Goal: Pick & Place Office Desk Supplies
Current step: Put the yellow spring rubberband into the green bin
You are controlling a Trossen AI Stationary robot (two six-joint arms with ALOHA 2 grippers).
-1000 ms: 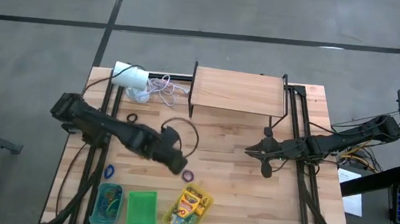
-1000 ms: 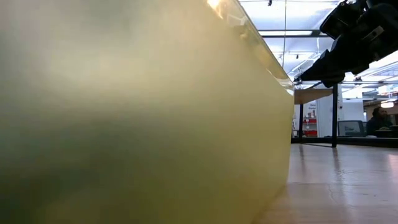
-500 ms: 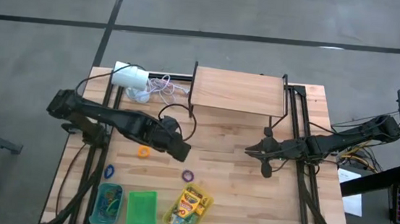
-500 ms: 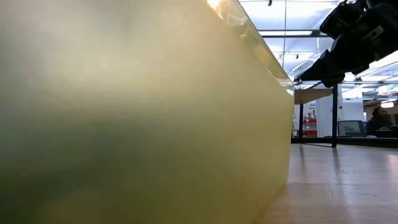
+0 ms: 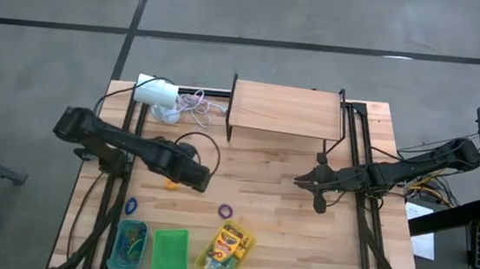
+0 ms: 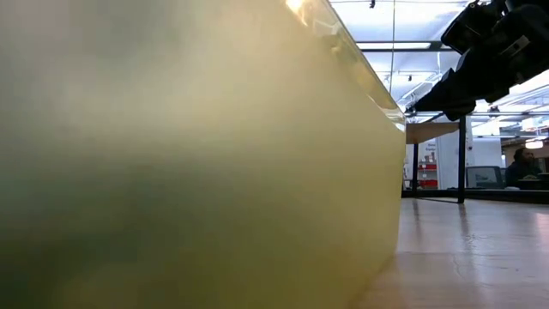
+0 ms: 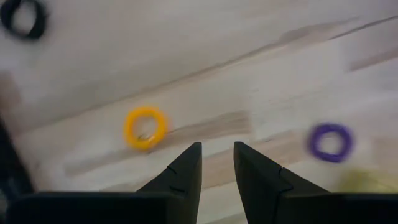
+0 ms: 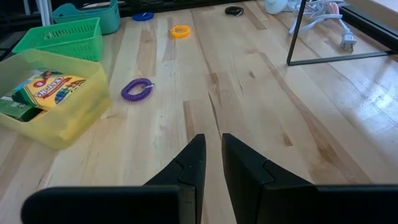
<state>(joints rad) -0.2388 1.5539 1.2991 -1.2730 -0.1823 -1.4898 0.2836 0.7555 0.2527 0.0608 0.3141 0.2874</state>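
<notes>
An orange rubber-band loop [image 5: 171, 181] [image 7: 145, 127] lies flat on the wooden table. My left gripper [image 5: 195, 180] [image 7: 217, 152] hangs just to its right, pointing down, with a narrow gap and nothing between its fingers. A purple loop [image 5: 225, 211] [image 7: 330, 142], a blue loop [image 5: 132, 204] and a black loop [image 5: 159, 140] also lie on the table. A crayon box [image 5: 230, 243] lies in a yellow bin [image 8: 74, 118]. My right gripper [image 5: 318, 192] [image 8: 211, 142] waits at the right, narrowly open and empty.
A green basket [image 5: 170, 253] and a teal basket [image 5: 130, 245] stand at the near edge beside the yellow bin. A wooden shelf [image 5: 286, 110] on a black frame, and a white cylinder [image 5: 156, 92] with its cord, stand at the far edge. The yellow bin's wall [image 6: 197, 172] blocks most of the low view.
My left gripper has gone toward the table's left edge and a little toward its far edge. It now hangs beside the orange loop, which the arm covered at first. The loops have kept their places.
</notes>
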